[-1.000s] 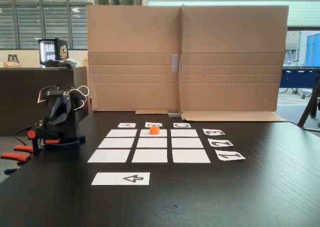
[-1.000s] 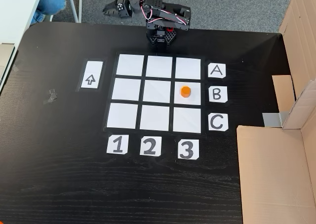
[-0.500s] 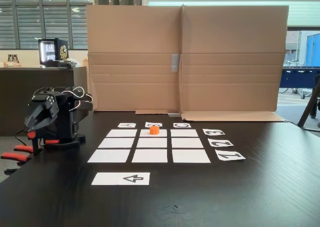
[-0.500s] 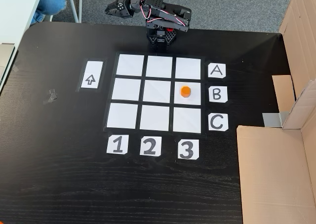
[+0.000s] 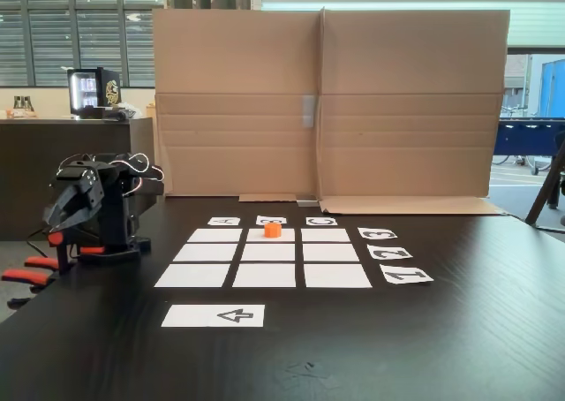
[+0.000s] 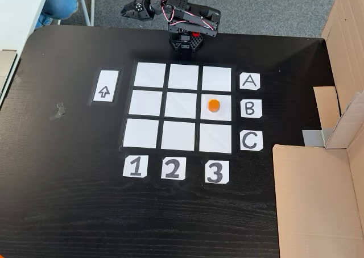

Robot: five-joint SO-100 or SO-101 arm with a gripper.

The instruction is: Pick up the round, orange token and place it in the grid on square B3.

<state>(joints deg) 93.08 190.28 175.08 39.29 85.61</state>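
The small orange token [image 5: 273,230] [image 6: 213,105] stands upright on square B3 [image 6: 223,113] [image 5: 288,236], the middle paper of the grid's [image 6: 181,105] [image 5: 265,275] column beside the lettered cards. That paper lines up with card B [image 6: 251,108] and card 3 [image 6: 215,172]. My arm is folded at the table's edge, well away from the token. Its gripper [image 5: 60,215] [image 6: 129,9] hangs out past the edge, looks shut, and holds nothing.
A paper strip with a black arrow [image 5: 214,315] [image 6: 105,86] lies beside the grid. A tall cardboard wall [image 5: 327,101] [image 6: 318,195] closes one side of the table. Red-orange clamp handles [image 5: 26,276] stick out by the arm's base. A scrap of tape [image 6: 58,110] lies on the dark tabletop.
One second ago the gripper was already out past the table edge; it has shifted slightly and has held still since. The token has not moved.
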